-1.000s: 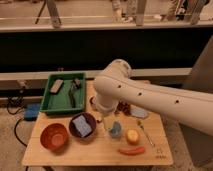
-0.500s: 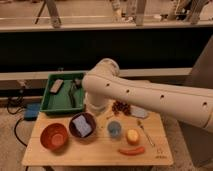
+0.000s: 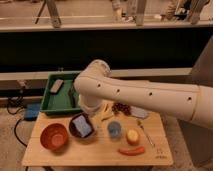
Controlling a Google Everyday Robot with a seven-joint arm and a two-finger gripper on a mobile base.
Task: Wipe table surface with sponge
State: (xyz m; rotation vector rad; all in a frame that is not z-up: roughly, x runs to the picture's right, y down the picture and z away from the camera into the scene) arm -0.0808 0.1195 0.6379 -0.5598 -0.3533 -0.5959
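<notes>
**A:** Risk first?

**B:** The sponge (image 3: 83, 127) lies inside the dark bowl (image 3: 72, 131), not flat on the table (image 3: 95, 155). It looks propped at a slant. A grab from above could catch the bowl's rim too, and then the bowl lifts or tips with it. The sponge is also soft, so a shallow pinch would likely slip off.

**A:** What's around it?

**B:** It's crowded.
- The orange bowl (image 3: 54, 136) is just left of the dark bowl, maybe touching it.
- The blue cup (image 3: 114, 129) is just right of the dark bowl.
- A yellowish strip (image 3: 106, 112), maybe a banana, lies behind-right of it.
- Further right of the dark bowl are the grapes (image 3: 120, 108), a round yellow fruit (image 3: 132, 136), a long red vegetable (image 3: 132, 150) and a utensil (image 3: 145, 131).

A wipe stroke would probably shove these about or push one off the edge. Some of the bare wood I see is the strip in front of the dark bowl.

**A:** And the tray?

**B:** The green tray (image 3: 62, 100) is behind-left of the dark bowl, with a grey block (image 3: 56, 85) in it. The block isn't the sponge, so going for it would be the wrong target.

**A:** Gripper?

**B:** The gripper (image 3: 90, 110) is at the lower end of the white arm (image 3: 145, 97), just behind the dark bowl's far rim and above it. The arm's bulk covers most of it. I can't tell if it's open or closed.

**A:** Sponge versus gripper?

**B:** The sponge is just in front of the gripper and below it. They're near each other and apart as far as I can see. The bowl wall stands between them on the far side.
</notes>
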